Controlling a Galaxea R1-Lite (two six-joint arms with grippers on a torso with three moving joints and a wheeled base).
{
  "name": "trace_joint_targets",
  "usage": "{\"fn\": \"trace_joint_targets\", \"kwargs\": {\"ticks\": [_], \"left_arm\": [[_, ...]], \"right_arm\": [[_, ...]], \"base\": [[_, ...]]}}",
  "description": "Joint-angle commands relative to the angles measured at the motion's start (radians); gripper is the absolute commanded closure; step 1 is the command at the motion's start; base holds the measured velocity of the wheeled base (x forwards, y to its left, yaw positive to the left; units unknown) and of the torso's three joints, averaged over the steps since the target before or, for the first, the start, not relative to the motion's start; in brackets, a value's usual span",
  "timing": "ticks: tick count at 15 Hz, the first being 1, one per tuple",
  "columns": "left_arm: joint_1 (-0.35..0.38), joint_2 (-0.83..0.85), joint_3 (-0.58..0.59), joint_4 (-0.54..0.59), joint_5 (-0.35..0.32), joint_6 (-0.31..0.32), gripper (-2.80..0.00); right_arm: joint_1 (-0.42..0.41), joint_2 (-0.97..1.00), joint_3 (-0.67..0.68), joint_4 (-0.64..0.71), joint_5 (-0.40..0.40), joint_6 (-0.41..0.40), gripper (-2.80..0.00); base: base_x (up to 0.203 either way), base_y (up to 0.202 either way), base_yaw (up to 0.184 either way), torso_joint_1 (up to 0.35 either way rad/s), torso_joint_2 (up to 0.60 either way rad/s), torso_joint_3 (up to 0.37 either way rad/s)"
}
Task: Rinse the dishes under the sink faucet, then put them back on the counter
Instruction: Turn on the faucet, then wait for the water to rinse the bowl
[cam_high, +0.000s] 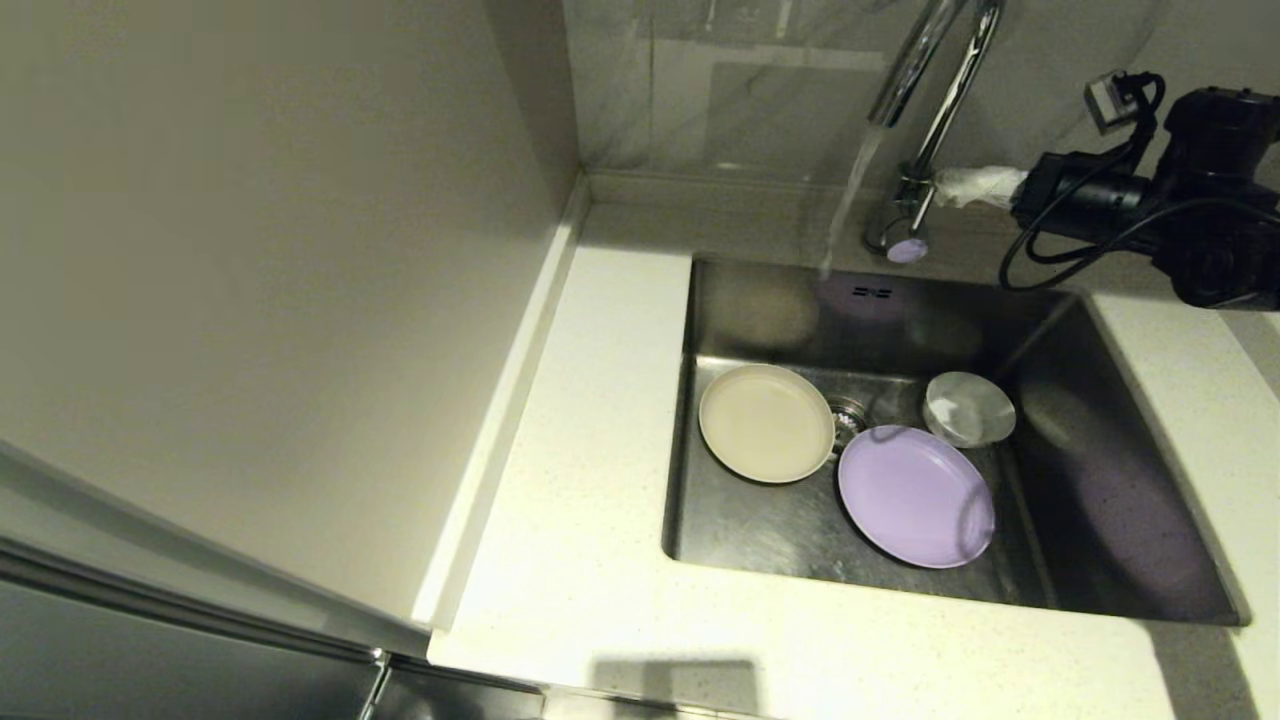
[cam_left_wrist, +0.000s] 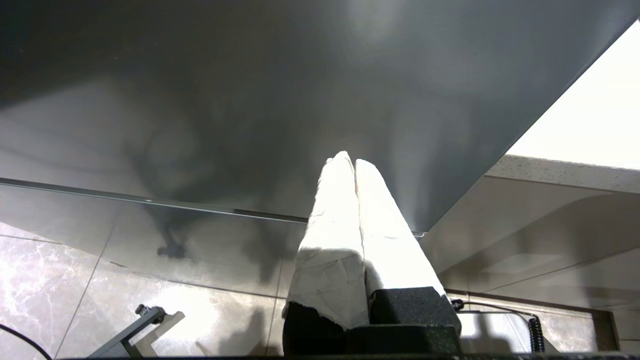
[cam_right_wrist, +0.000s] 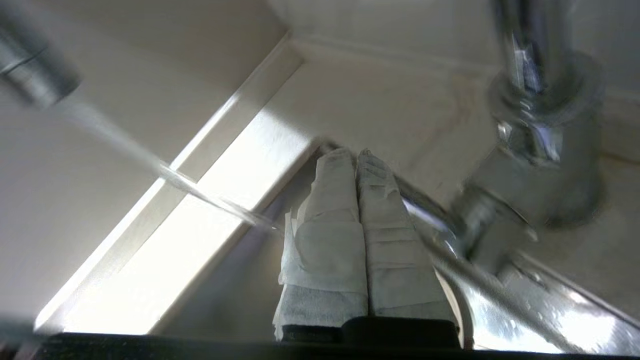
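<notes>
Now water runs from the faucet into the sink, where all three dishes lie on the bottom: the cream plate left of the drain, the lilac plate nearer the front, the white bowl just behind it. Close by the faucet's base, the right gripper has its wrapped fingers pressed together, holding nothing. Away from the desk, the left gripper hangs with fingers likewise together, empty.

- The counter is wrapping around the sink.
- The cream plate, lilac plate and white bowl are lying on the sink floor.
</notes>
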Motion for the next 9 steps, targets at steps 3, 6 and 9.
{"fn": "trace_joint_targets", "kwargs": {"ticks": [3,6,9], "left_arm": [[0.0,-0.002,0.0,-0.001,0.001,-0.001,0.0],[0.0,-0.002,0.0,-0.001,0.001,-0.001,0.0],[0.0,-0.002,0.0,-0.001,0.001,-0.001,0.0]], "right_arm": [[-0.036,-0.006,0.003,-0.007,0.04,0.004,0.0],[-0.055,-0.026,0.005,-0.011,-0.001,0.002,0.0],[-0.068,-0.038,0.014,0.007,-0.14,-0.054,0.0]], "base": [[0.0,0.0,0.0,0.0,0.0,0.0],[0.0,0.0,0.0,0.0,0.0,0.0],[0.0,0.0,0.0,0.0,0.0,0.0]]}}
